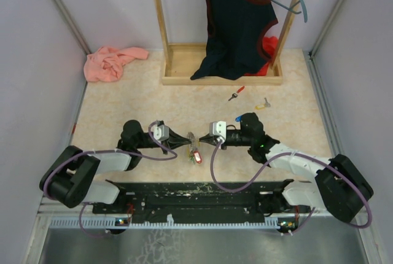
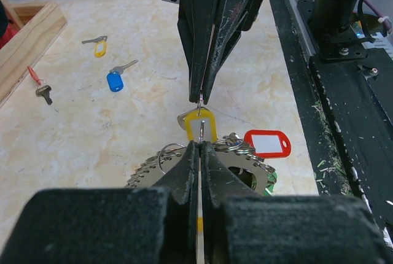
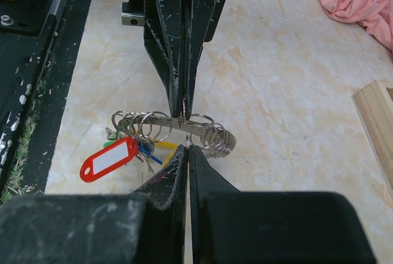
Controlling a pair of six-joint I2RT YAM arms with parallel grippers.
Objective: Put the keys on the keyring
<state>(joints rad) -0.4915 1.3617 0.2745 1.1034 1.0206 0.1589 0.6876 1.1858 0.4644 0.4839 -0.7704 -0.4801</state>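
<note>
1. Where the two arms meet tip to tip over the worktop (image 1: pixel 123 101), the left jaws are pressed fully shut on a thin wire loop of the keyring (image 3: pixel 161 126).
2. The right jaws face them and are shut just as tight on the same loop from the other side, so the keyring is held between the two tips.
3. A yellow tag (image 2: pixel 199 126) sits on that loop right between the tips, and a red tag (image 2: pixel 266 143) lies beside the bunch of rings, close to the right jaws.
4. Loose on the worktop beyond the right jaws lie a blue key (image 2: pixel 115 81), nearest, then a yellow key (image 2: pixel 99 48) and a red key (image 2: pixel 35 78) farther out, all apart from the keyring.
5. A pink cloth (image 1: pixel 112 61) lies well beyond the left jaws. A wooden rack (image 1: pixel 221 80) holding a dark top (image 1: pixel 236 24) stands far beyond both.
</note>
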